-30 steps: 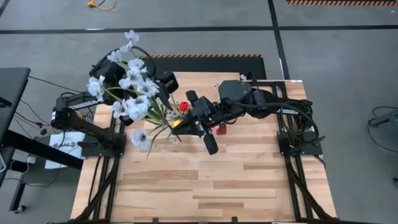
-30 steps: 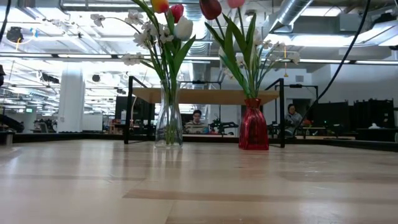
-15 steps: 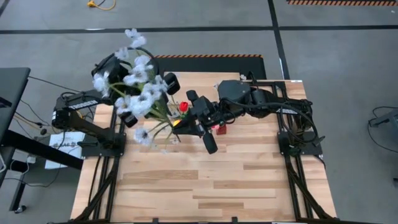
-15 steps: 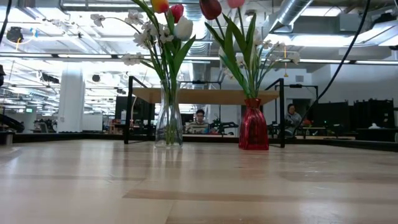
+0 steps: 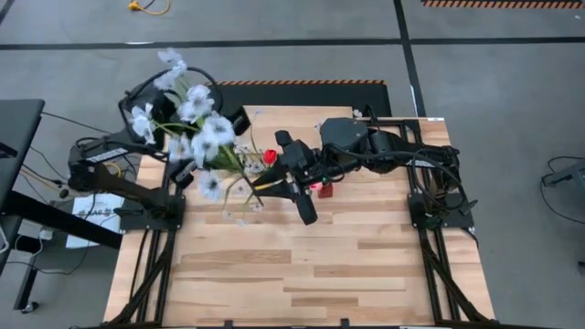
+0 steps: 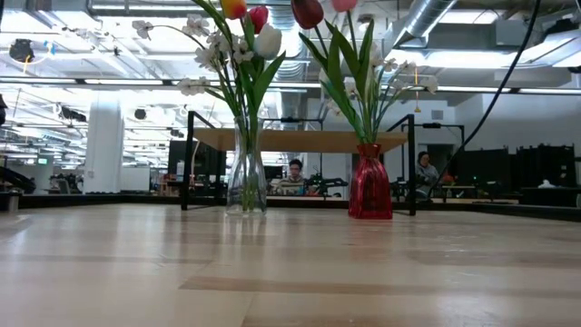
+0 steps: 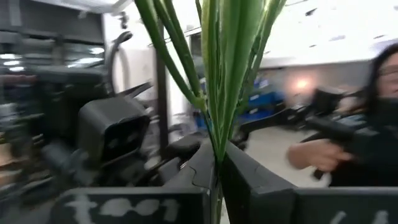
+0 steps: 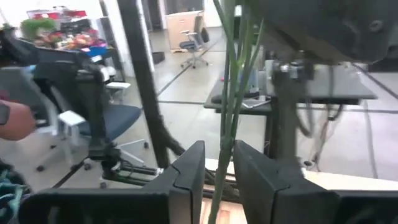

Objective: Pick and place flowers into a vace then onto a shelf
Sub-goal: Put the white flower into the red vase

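Note:
My left gripper (image 5: 236, 128) is raised over the table's far left and shut on a bunch of flowers (image 5: 192, 128), sprays of white blossoms on green stems. My right gripper (image 5: 276, 183) reaches in from the right, its fingers close on either side of green stems (image 8: 225, 124). In the low view, a clear glass vase (image 6: 247, 177) with tulips and white sprays and a red vase (image 6: 370, 186) with flowers stand on the table. Behind them is the shelf (image 6: 300, 140) on black legs. Neither gripper shows in the low view. My left gripper pinches the bunch's green stems (image 7: 217, 146) between its two fingers (image 7: 249, 186), which lie across the stems; the blossoms stand off beyond the fingers, clear of the table. My right gripper has several thin green stems (image 8: 219, 165) running upright between its two fingers (image 8: 186, 180), which lie across them.
The shelf's black legs (image 6: 189, 159) stand just behind the vases. The near half of the wooden tabletop (image 5: 302, 265) is bare. People sit in the room beyond the table (image 6: 292, 173), and a person's hand (image 7: 311, 155) shows in the left wrist view.
My left gripper has barely moved, and the white blossoms have shifted only a little. My right arm and both vases have stayed where they were.

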`<act>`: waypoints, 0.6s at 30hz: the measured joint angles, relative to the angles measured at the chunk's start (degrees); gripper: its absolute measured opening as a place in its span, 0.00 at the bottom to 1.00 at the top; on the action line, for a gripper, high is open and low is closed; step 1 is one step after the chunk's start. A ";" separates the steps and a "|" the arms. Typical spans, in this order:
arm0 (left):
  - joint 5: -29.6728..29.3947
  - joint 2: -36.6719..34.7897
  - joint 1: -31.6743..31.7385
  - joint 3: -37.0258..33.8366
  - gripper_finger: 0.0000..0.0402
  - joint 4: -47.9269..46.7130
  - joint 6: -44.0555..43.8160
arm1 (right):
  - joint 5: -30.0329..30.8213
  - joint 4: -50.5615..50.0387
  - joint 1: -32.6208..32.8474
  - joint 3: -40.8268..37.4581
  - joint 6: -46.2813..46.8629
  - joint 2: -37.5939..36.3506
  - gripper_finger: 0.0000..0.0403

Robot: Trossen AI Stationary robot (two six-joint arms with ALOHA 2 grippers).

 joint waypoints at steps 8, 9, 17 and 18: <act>-21.37 -5.67 -2.62 0.00 0.00 -18.84 13.45 | 12.18 -4.66 0.03 1.36 -2.58 -0.13 0.23; -23.75 -5.88 -3.32 0.00 0.00 -19.99 14.18 | 13.83 -4.93 0.05 1.39 -3.14 -0.21 0.23; -34.28 -5.97 -7.27 0.00 0.00 -25.32 16.53 | 21.10 -4.74 0.02 1.49 -5.13 -0.24 0.27; -35.15 -5.97 -7.56 0.00 0.00 -25.54 16.65 | 21.56 -4.69 0.02 1.49 -5.14 -0.24 0.27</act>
